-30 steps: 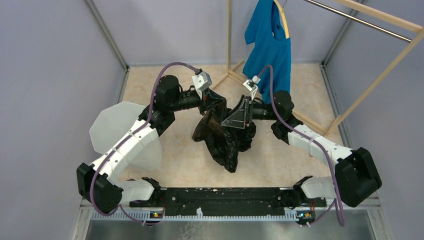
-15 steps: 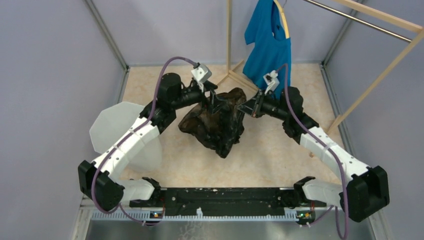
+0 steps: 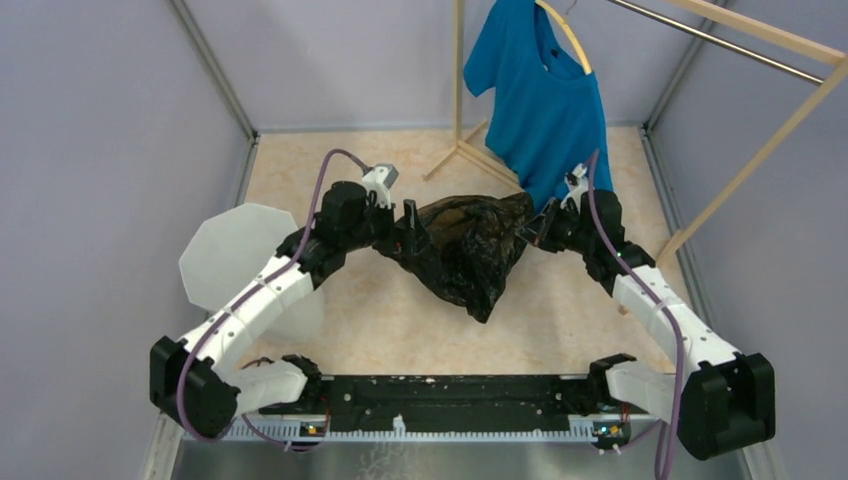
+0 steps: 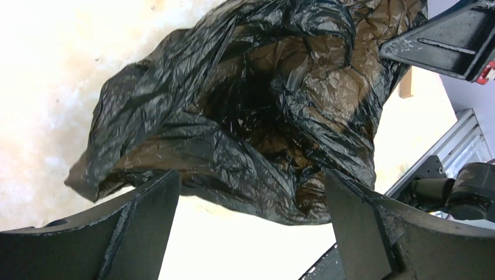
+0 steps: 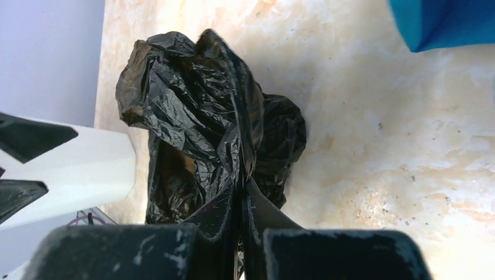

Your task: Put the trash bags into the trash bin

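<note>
The black trash bag [image 3: 470,245] hangs crumpled above the table's middle, its crinkled film showing brownish where light passes through [image 4: 251,111]. My right gripper [image 3: 535,228] is shut on the bag's right edge; in its wrist view the two fingers press together on a fold [image 5: 240,195] and the rest of the bag [image 5: 198,116] droops beyond them. My left gripper [image 3: 412,232] stands open just left of the bag. Its fingers [image 4: 140,216] are wide apart, and the bag lies past their tips, not between them. The white trash bin [image 3: 225,250] sits at the left, partly under my left arm.
A blue T-shirt [image 3: 540,100] hangs on a hanger from the wooden rack [image 3: 760,150] at the back right, close above my right wrist; its hem shows in the right wrist view [image 5: 443,23]. Purple-grey walls close in both sides.
My left gripper opened and let go of the bag, then drew back to the left. My right gripper shut on the bag and pulled it rightward. The T-shirt has shifted.
</note>
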`<state>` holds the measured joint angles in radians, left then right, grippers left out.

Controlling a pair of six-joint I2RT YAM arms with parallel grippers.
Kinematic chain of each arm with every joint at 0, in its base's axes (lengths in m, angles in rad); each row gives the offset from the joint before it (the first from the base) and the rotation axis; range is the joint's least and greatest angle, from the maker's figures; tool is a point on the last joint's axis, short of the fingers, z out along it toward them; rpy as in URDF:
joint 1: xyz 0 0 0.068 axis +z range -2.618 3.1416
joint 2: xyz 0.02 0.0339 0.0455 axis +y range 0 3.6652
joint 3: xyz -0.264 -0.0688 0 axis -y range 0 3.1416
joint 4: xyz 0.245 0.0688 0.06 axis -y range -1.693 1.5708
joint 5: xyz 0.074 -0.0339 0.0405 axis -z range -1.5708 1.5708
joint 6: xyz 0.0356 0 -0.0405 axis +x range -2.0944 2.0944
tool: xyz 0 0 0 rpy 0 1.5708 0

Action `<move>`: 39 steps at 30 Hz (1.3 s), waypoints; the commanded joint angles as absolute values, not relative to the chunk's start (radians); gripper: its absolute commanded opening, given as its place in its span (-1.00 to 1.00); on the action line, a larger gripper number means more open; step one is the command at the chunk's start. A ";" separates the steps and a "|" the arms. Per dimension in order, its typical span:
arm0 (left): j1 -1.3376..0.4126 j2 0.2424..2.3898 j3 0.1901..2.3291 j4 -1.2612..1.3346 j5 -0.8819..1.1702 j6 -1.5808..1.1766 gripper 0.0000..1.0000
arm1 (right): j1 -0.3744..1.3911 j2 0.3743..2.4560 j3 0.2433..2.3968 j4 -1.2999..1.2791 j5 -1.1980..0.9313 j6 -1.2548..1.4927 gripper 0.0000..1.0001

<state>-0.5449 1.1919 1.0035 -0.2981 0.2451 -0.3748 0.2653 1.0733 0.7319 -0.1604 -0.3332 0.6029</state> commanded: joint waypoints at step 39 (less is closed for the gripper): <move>-0.533 1.542 1.101 -0.310 -0.081 -0.293 0.16 | 0.195 0.946 0.709 -0.153 -0.446 0.516 -1.00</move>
